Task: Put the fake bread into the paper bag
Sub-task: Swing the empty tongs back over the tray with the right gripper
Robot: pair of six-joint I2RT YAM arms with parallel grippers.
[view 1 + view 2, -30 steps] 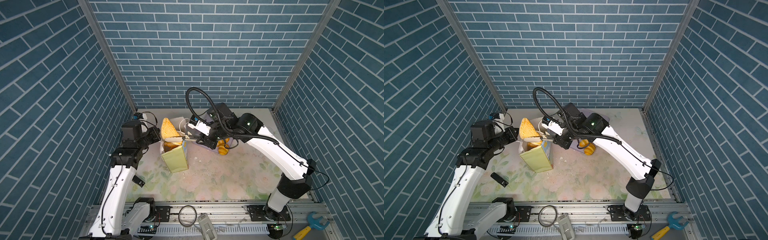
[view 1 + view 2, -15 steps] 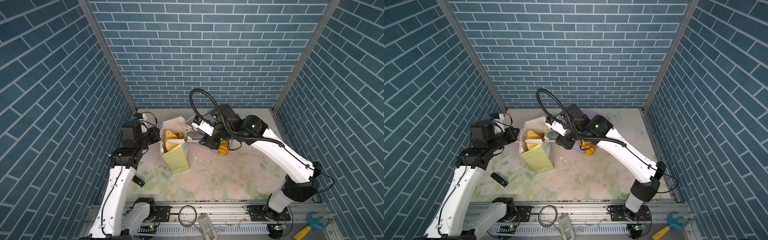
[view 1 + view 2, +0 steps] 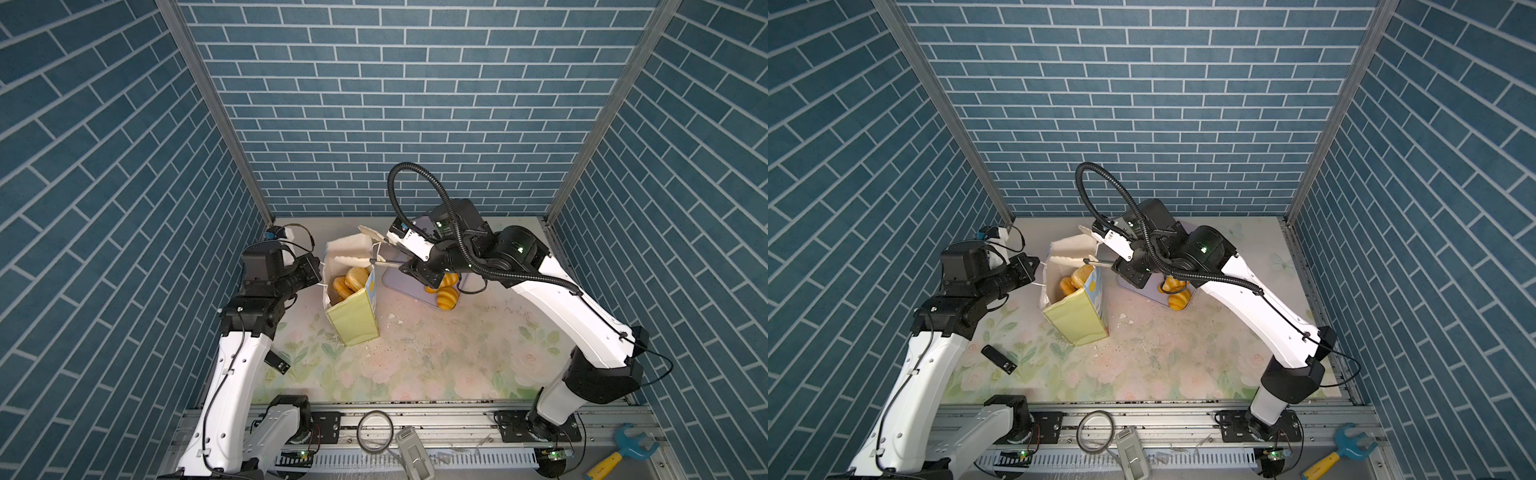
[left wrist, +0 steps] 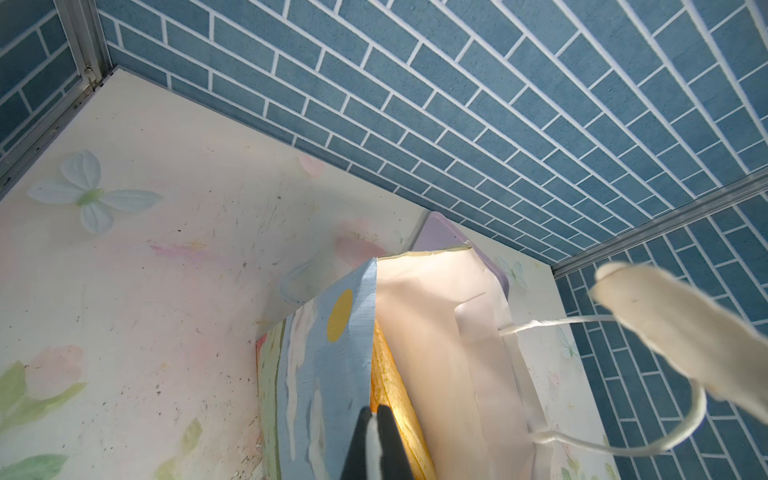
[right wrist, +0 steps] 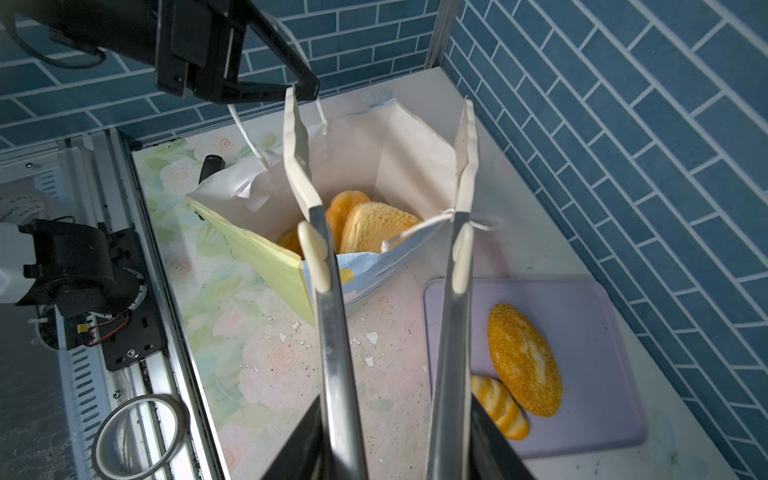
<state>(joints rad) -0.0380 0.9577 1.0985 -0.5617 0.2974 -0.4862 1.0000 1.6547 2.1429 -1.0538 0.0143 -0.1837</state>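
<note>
The paper bag (image 3: 353, 320) (image 3: 1075, 320) (image 5: 266, 257) stands open left of the table's middle. Several pieces of fake bread (image 3: 353, 280) (image 5: 374, 226) lie inside it, a slice on top. My left gripper (image 3: 318, 270) (image 4: 376, 415) is shut on the bag's white cord handle at the left rim. My right gripper (image 3: 409, 259) (image 5: 395, 436) grips metal tongs (image 5: 332, 332), whose cream tips stand apart and empty over the bag's mouth. A seeded loaf (image 5: 523, 359) and a ridged roll (image 5: 500, 407) lie on the lavender tray (image 5: 594, 332), under the right arm in both top views.
A small black object (image 3: 277, 360) lies on the floral mat near the left arm. White crumbs dot the mat beside the bag. A tape ring (image 3: 375, 432), a grey device (image 3: 413, 453) and a blue-yellow toy wrench (image 3: 619, 453) sit on the front rail. Brick walls close three sides.
A second ago the tongs held a triangular slice above the bag. The slice now lies inside, the tongs have spread open, and the right arm has drawn back slightly to the right.
</note>
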